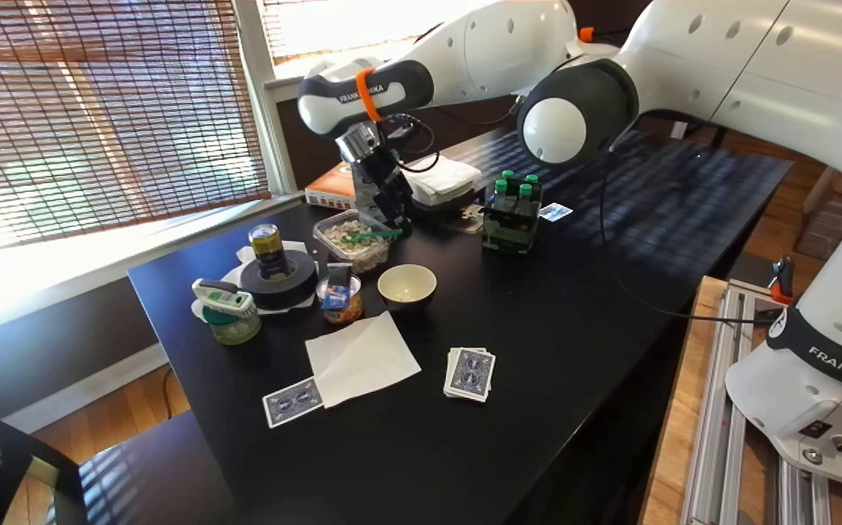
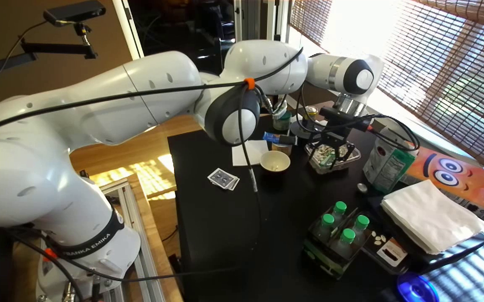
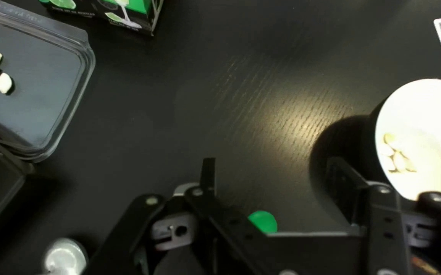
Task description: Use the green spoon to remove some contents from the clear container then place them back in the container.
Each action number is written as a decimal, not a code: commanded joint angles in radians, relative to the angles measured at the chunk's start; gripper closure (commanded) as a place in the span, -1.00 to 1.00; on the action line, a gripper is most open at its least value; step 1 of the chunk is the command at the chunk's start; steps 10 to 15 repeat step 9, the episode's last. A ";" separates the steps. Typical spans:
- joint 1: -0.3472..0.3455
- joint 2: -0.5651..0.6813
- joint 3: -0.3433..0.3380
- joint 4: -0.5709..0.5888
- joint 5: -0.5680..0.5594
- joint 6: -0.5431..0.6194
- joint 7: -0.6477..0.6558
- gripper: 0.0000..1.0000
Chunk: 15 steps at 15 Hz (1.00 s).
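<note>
My black two-finger pincer (image 3: pixel 273 170) stands wide, holding nothing. Long green spoon (image 1: pixel 377 235): handle end between the jaws, head in the pale contents (image 1: pixel 340 232) of the clear boxy plastic container (image 1: pixel 329 246) just beside. I can't tell if scoop-and-return is done (then only retreat is left) or unstarted. Wrist view misses the container but shows pale oval seeds (image 3: pixel 399 161) in the round cream bowl (image 3: pixel 440 122) farther out.

Woven blinds (image 1: pixel 100 117), wooden floor (image 2: pixel 120 157) and playing cards (image 1: pixel 470 373) suggest a home.
</note>
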 commanded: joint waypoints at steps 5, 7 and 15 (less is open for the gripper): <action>-0.025 -0.052 0.036 -0.011 0.006 -0.027 -0.131 -1.00; -0.020 -0.030 0.023 -0.004 0.002 0.000 -0.082 -1.00; -0.020 -0.041 0.024 -0.004 0.003 -0.010 -0.106 -1.00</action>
